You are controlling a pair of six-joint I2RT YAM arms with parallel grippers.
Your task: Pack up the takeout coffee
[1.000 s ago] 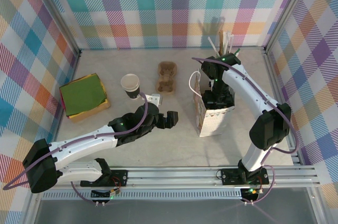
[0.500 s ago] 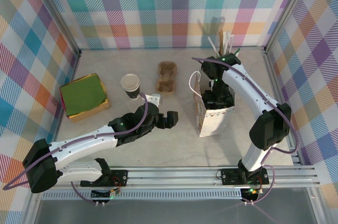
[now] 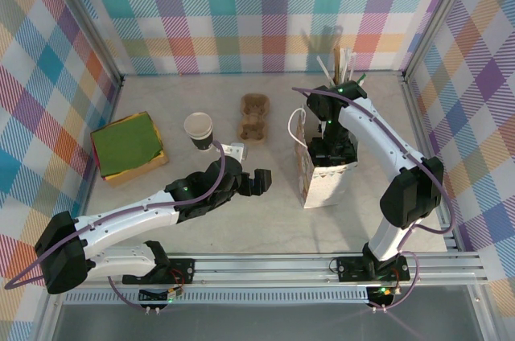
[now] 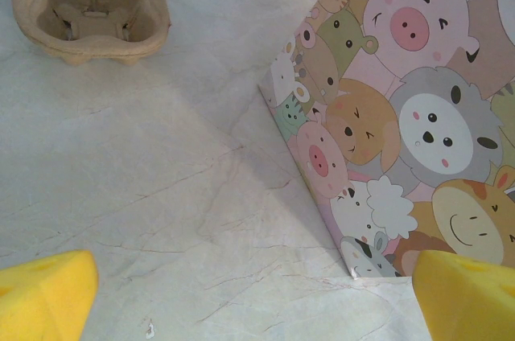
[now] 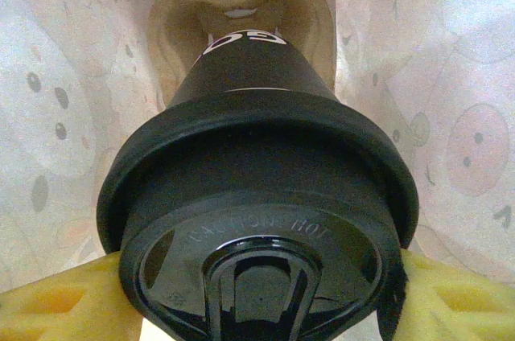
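Bright, even light falls from above. Behind the bag (image 3: 323, 182), the straws (image 3: 342, 62) throw a faint shadow on the back wall (image 3: 241, 11). A soft grey shadow crosses the table (image 4: 121, 220) beside the bag. Inside it, the coffee cup (image 5: 257, 196) has a dull sheen, and focus softens beyond.

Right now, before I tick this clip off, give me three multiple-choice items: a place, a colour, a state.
1. Where is the takeout coffee? A on the table B inside the cartoon bag C in the left gripper
2. Its lid is: A white B black C red
3. The left gripper is: A open and empty B shut on a cup C shut on the bag
Answers: 1 B, bag walls surround it; 2 B, the lid shows black; 3 A, its yellow fingers stand apart, nothing between.
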